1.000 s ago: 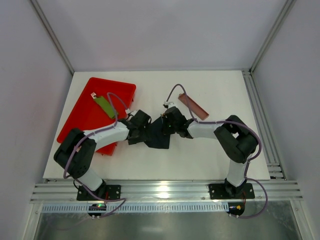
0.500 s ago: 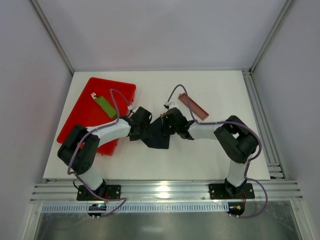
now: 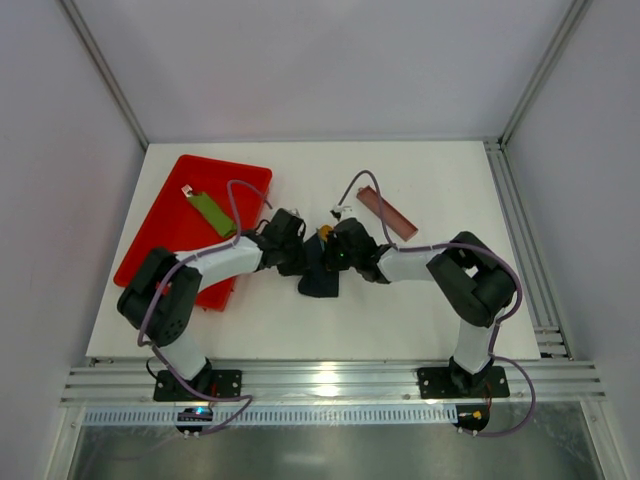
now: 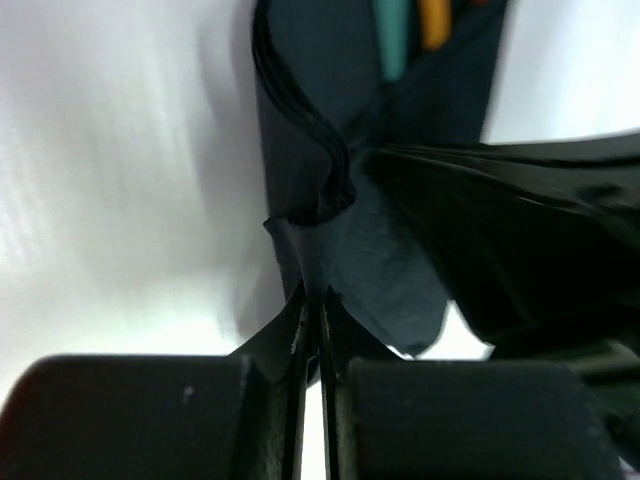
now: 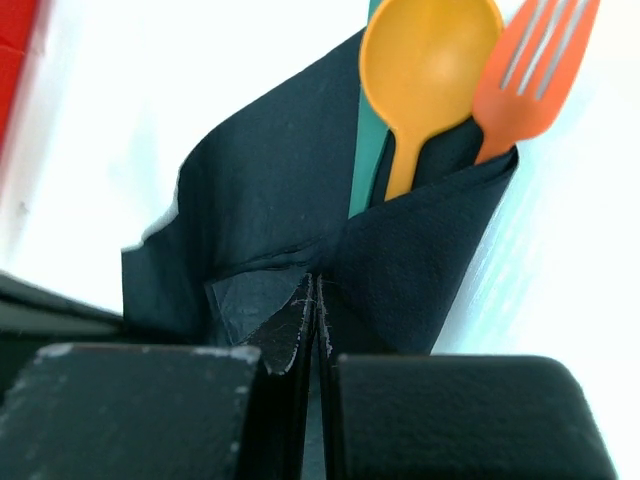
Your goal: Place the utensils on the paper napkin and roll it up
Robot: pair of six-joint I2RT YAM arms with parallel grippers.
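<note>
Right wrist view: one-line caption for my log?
Right gripper pinches the black paper napkin folded around a yellow spoon, an orange fork and a teal piece.

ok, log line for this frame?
step: roll-up | left gripper: shut on black paper napkin | right gripper: shut on same | yellow spoon, orange fork: tucked in fold, heads out

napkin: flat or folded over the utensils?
Folded. The paper napkin wraps over the handles, yellow spoon and orange fork heads sticking out; left hand and right hand each pinch a fold.
</note>
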